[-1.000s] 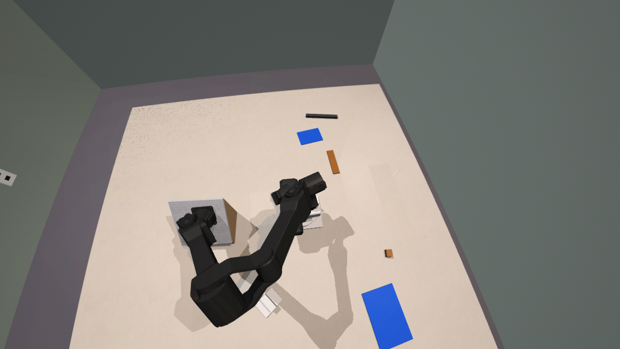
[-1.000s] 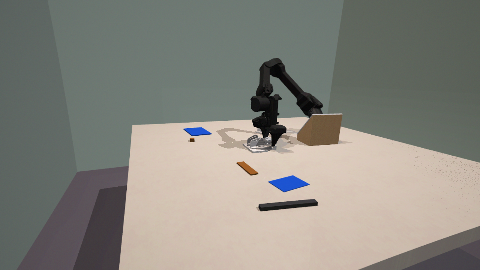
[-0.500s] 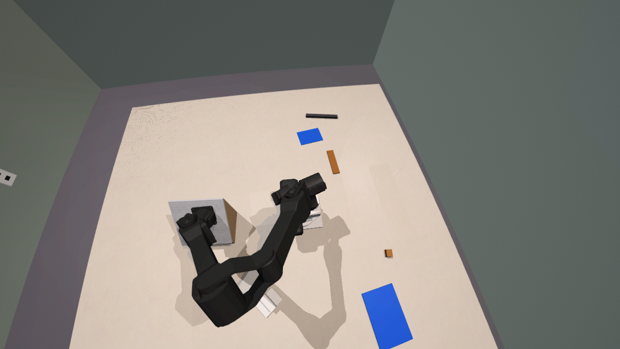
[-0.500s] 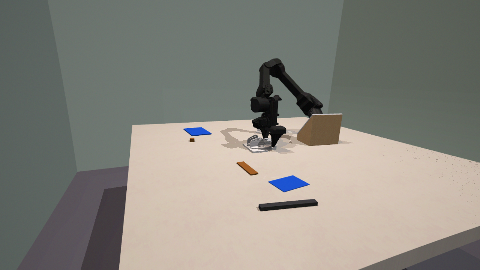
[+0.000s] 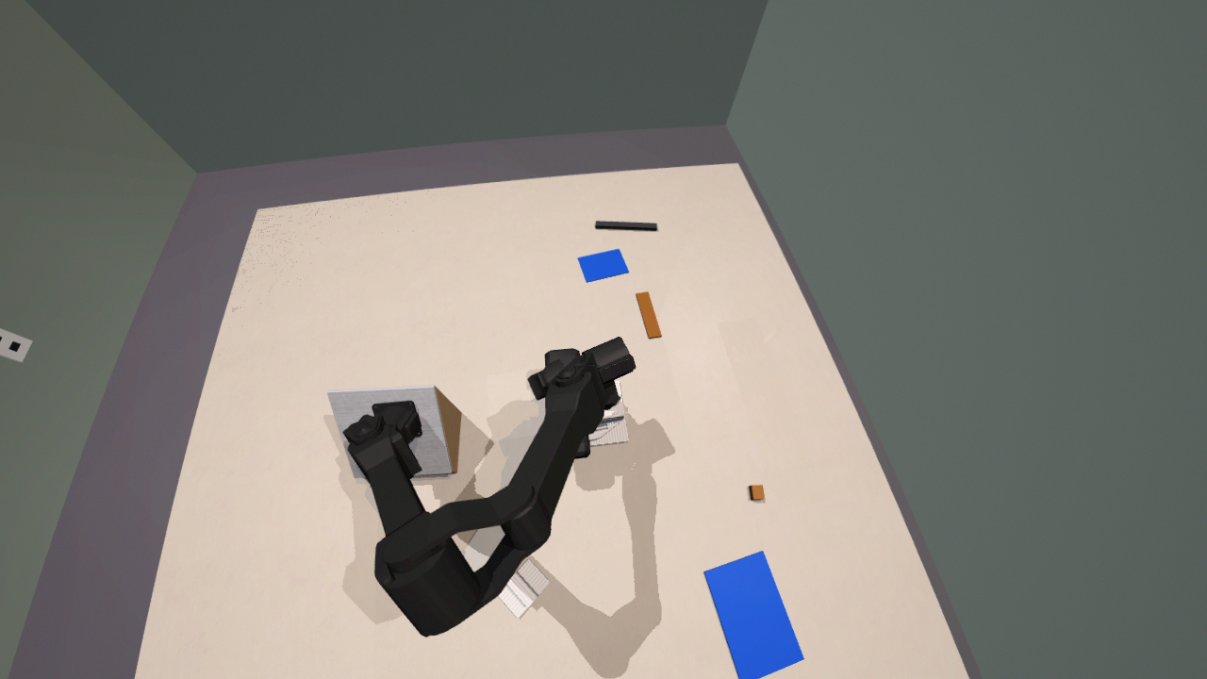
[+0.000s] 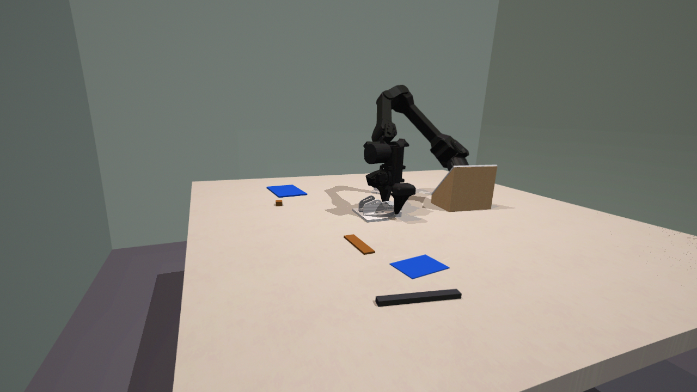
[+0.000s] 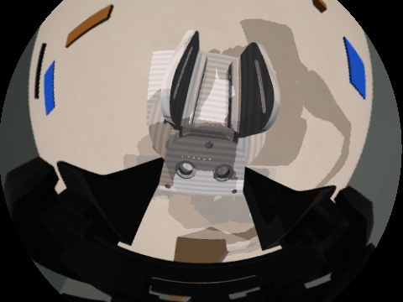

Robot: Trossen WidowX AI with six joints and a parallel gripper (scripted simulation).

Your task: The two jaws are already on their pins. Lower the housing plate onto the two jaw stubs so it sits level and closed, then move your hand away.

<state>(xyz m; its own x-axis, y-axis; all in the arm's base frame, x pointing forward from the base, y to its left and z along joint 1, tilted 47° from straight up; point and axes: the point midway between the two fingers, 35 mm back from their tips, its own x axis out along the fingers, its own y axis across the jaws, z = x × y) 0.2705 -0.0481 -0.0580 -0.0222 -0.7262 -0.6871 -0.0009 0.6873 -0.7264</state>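
Arm (image 5: 548, 447) (image 6: 421, 116): black, single, mounted by the slanted face of a wedge block (image 5: 449, 430) (image 6: 470, 189). In the exterior view it rises left from the block to a high bend, then drops; gripper (image 6: 392, 207) (image 7: 203, 166) points straight down, low over the table (image 5: 472, 278) (image 6: 273, 312) (image 7: 113, 54). Gripper jaws set wide and closed on the near end of the housing plate (image 7: 201, 153), wrist view, one finger each side. Housing plate sits low at the gripper, over a ribbed base (image 7: 161, 69); whether fully seated or level, cannot tell. Stubs and pins hidden.

Counts: 1 arm, 1 gripper, 2 fingers. 1 housing plate, with 2 round holes side by side. 2 dark-faced jaw pieces (image 7: 185, 80) (image 7: 256, 90), upright, apart, beyond the plate in the wrist view. 1 wedge block, exterior view right of the gripper. 1 ribbed pale piece (image 5: 522, 588), top view, near side, just beside the arm.

2 blue sheets: large one (image 5: 753, 614) (image 6: 286, 190) (image 7: 356, 69), top view near right; small one (image 5: 603, 265) (image 6: 419, 266) (image 7: 49, 88), far side. 1 flat orange strip (image 5: 648, 315) (image 6: 359, 244) (image 7: 89, 25), near the small sheet. 1 orange cube (image 5: 756, 492) (image 6: 279, 202) (image 7: 320, 5), top view right. 1 black bar (image 5: 626, 225) (image 6: 418, 298) (image 7: 39, 72), top view farthest.
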